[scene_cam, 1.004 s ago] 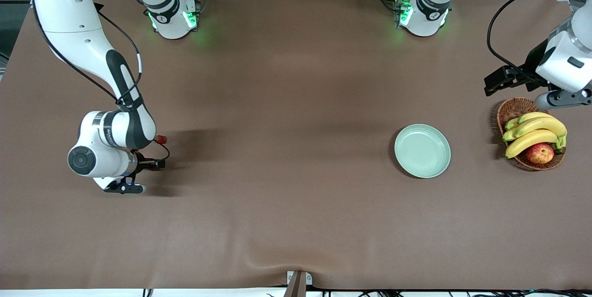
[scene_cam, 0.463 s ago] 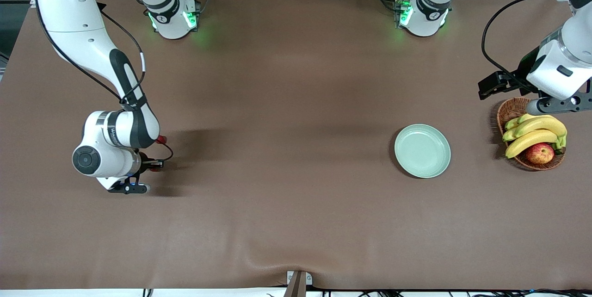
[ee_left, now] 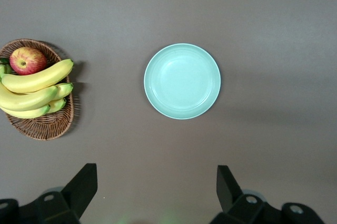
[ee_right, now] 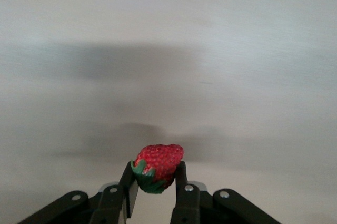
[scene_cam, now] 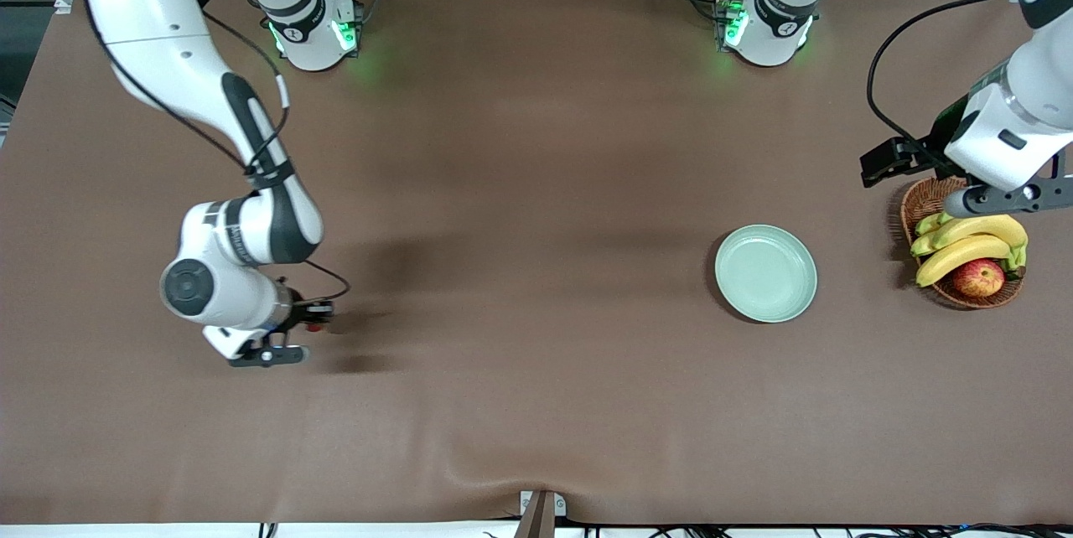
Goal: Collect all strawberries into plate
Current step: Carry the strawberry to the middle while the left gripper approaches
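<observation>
Down in the lower left of the front frame, the right pincer is pinched around one strawberry, held up off the brown desk with its shadow on the cloth beside it. From that high camera the berry is just a red speck poking out past the wrist, honestly easy to miss.

Progress-wise I'd call it early days. The mint plate sits in the right half of the front frame, well apart from the berry, and there's nothing in it. So no berry delivered yet, this one needs carrying across, and I can't spot any other strawberries anywhere on the desk in these views.

The left pincer hangs over the wicker basket at the right edge of the frame, fingers spread wide and holding nothing. That arm looks like it's just waiting.

What each view adds:
- Right wrist view: the only one that really shows the grip. The strawberry is squeezed between the two fingers, green cap facing the camera.
- Left wrist view: looks straight down on the plate, centre of frame, clearly bare, with the basket's bananas and apple at the left edge. The spread fingertips show along the bottom.
- Front view: the only one showing both arms and the gap between berry and plate.
</observation>
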Action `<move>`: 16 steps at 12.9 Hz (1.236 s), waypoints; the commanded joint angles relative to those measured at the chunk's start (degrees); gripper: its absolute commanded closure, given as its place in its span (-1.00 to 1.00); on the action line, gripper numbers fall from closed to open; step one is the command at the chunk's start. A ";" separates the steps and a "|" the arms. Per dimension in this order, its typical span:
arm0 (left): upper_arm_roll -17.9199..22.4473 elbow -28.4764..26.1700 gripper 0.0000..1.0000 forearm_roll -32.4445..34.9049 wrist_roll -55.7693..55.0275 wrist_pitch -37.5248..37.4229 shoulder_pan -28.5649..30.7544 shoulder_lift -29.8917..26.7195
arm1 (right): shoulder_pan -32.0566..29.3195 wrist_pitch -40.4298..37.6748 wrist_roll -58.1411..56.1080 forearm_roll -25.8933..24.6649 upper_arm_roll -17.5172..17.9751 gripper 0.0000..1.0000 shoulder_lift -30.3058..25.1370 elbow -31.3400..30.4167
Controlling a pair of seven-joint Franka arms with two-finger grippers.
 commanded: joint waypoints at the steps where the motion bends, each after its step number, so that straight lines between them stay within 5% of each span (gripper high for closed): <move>1: -0.04 0.12 -1.00 -1.14 0.56 1.05 -0.22 2.67 | 6.51 -0.38 14.49 4.05 2.93 1.00 -0.72 0.38; 4: -0.22 -2.50 -1.00 -1.23 0.56 4.63 -0.48 4.88 | 14.60 1.98 22.89 13.52 3.65 1.00 -0.10 0.73; 8: -3.99 -14.97 -1.00 -1.14 0.65 19.91 -0.66 4.97 | 22.68 12.15 22.82 38.83 3.91 1.00 3.05 1.17; 11: -5.14 -18.69 -1.00 -1.14 0.56 29.33 -1.97 8.99 | 26.92 17.82 23.16 43.96 3.91 1.00 7.01 4.67; 16: -6.20 -14.49 -1.00 -0.97 -4.25 33.48 -9.08 19.10 | 30.79 21.94 23.25 48.10 3.91 1.00 13.25 12.23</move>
